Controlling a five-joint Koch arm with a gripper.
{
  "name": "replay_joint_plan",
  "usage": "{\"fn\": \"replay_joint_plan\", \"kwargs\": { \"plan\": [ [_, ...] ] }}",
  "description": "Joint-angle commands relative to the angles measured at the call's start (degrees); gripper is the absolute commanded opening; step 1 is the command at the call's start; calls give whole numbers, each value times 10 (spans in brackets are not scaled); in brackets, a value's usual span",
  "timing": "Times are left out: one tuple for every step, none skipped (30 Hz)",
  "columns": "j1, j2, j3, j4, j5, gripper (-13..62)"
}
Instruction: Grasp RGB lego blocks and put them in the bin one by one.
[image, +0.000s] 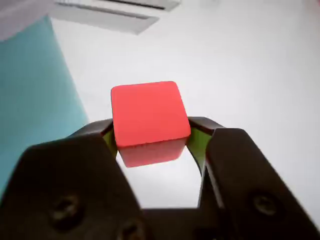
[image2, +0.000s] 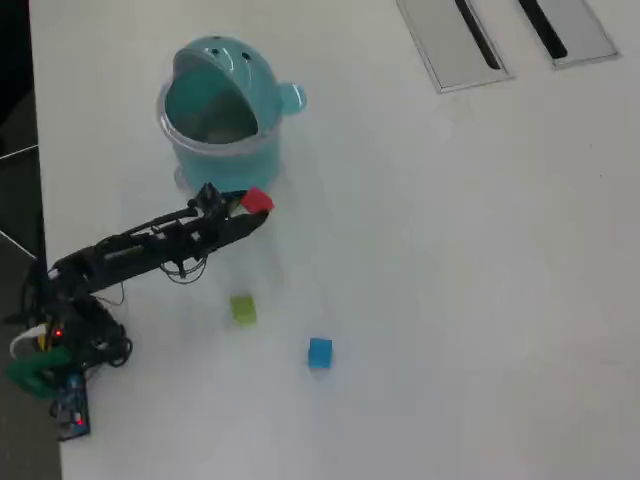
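Three cubes show in the overhead view: the red block (image2: 256, 200) is clamped between the jaws of the gripper (image2: 250, 204), just below the teal bin (image2: 222, 148) at its five o'clock; the yellow-green block (image2: 243, 309) and blue block (image2: 319, 352) lie on the white table (image2: 450, 280), toward six and five o'clock of the gripper. In the wrist view, both jaws press the red block's (image: 147, 117) sides, bin wall (image: 35, 95) at nine o'clock.

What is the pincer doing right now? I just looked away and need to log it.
Pincer: closed on the red block, held just short of the bin.
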Motion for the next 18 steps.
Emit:
{"fn": "replay_joint_plan", "kwargs": {
  "plan": [
    [-11, 58, -18, 9, 8, 171],
    [-15, 74, -18, 22, 8, 171],
    [-18, 88, -19, 33, 8, 171],
    [-24, 102, -22, 44, 8, 171],
    [-28, 115, -25, 57, 8, 170],
    [-34, 128, -30, 71, 8, 170],
    [-40, 142, -36, 87, 8, 170],
    [-47, 154, -43, 103, 8, 170],
    [-53, 164, -52, 117, 8, 170],
    [-61, 174, -62, 134, 8, 170],
    [-66, 181, -75, 149, 8, 170],
    [-98, 206, -123, 206, 7, 170],
    [-115, 208, -153, 230, 6, 170],
    [-125, 208, -170, 243, 6, 170],
    [-142, 208, -194, 250, 5, 148],
    [-147, 207, -204, 257, 4, 148],
    [-151, 206, -215, 264, 4, 148],
    [-156, 204, -223, 270, 4, 148]
  ]
}}
